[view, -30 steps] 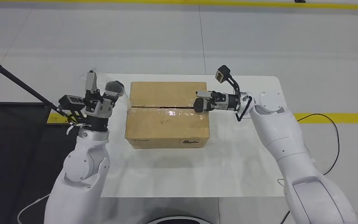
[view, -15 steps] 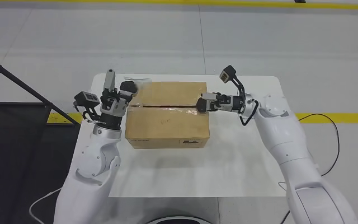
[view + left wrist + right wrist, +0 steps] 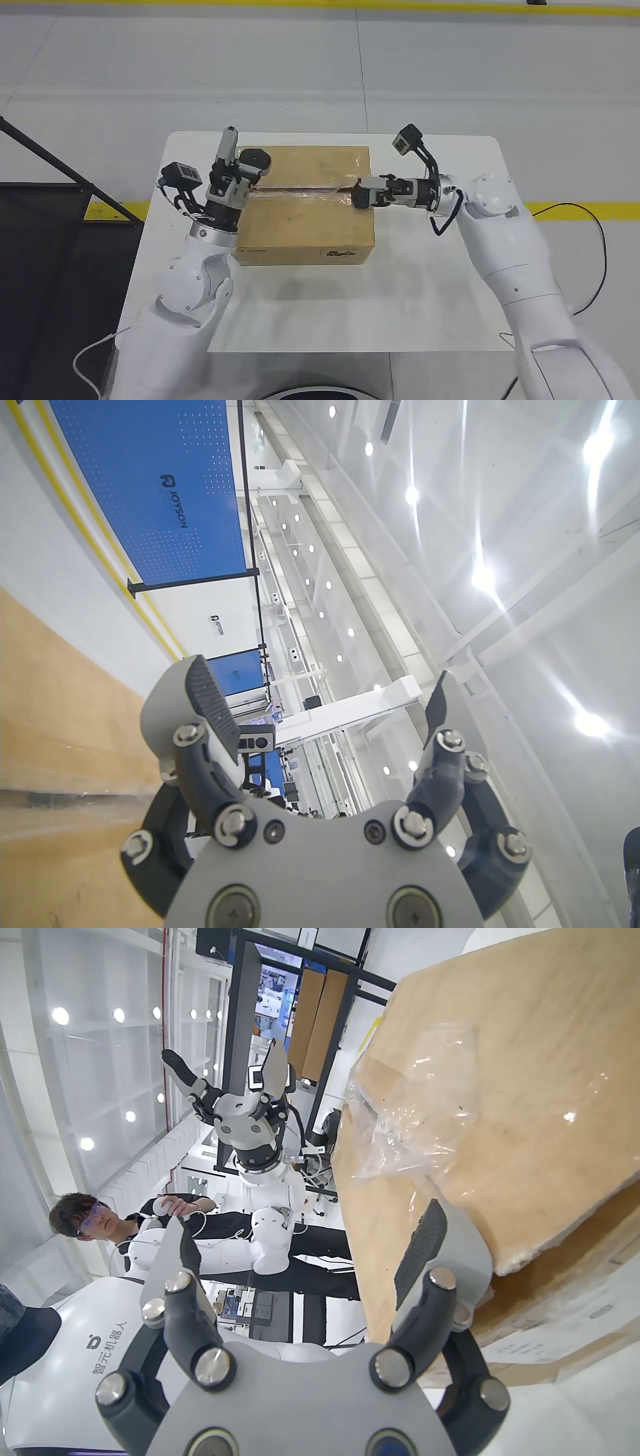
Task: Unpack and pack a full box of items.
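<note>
A brown cardboard box lies mid-table, its top flaps meeting at a seam under clear tape. My left gripper hangs open over the box's left end, fingers pointing upward; in its own view the left gripper holds nothing and the box lies beside it. My right gripper is at the seam's right end. It is open in the right wrist view, one finger against the box's flap edge, where torn tape hangs loose.
The white table has bare room in front of the box and to its right. A black stand slants in at the far left, off the table.
My left arm has swung right from the table's left side to above the box's left end. The right gripper has edged slightly right along the seam end.
</note>
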